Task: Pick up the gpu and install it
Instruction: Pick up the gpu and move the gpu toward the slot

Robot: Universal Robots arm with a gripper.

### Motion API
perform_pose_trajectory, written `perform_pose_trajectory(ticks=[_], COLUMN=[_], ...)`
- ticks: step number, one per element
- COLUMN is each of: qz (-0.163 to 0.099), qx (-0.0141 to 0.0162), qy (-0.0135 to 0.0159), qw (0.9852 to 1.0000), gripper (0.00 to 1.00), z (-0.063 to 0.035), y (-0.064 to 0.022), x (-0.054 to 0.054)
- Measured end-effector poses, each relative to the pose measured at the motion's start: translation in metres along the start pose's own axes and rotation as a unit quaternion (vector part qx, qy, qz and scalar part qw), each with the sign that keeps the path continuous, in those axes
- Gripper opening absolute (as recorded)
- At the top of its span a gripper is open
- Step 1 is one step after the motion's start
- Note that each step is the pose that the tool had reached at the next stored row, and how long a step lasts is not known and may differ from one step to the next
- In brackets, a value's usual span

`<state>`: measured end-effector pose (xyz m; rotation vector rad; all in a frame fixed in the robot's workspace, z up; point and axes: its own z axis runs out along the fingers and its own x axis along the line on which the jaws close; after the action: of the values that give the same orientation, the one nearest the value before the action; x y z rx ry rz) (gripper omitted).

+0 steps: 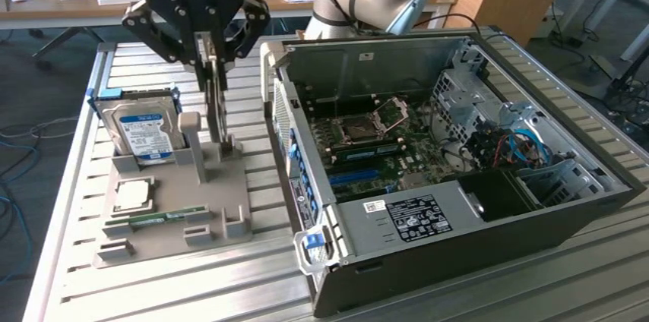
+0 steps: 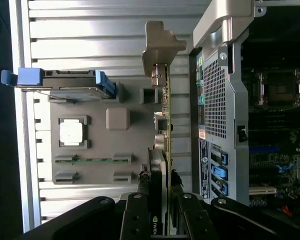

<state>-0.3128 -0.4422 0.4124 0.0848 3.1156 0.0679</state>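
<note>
Finding: my claw (image 2: 162,202) is closed narrow, pinching the top edge of the gpu (image 2: 165,125), which hangs upright on edge above the grey holder (image 1: 167,235), so a square grip is possible. The open computer case (image 1: 457,185) lies just beside the holder, its side off and the board exposed for fitting.

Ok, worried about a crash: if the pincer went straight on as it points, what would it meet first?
The pincer is closed on the gpu; past that, probably the grey holder beneath.

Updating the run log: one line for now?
jaws: closed on gpu | gpu: upright above grey holder | not installed
</note>
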Motion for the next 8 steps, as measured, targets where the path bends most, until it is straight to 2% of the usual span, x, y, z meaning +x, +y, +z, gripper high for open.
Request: perform_pose_trajectory(ticks=[8], qz=[0.0], qx=[0.0], qy=[0.0], qw=[1.0], gripper=[0.26], z=[-0.003], y=[0.0002], x=[-0.0001])
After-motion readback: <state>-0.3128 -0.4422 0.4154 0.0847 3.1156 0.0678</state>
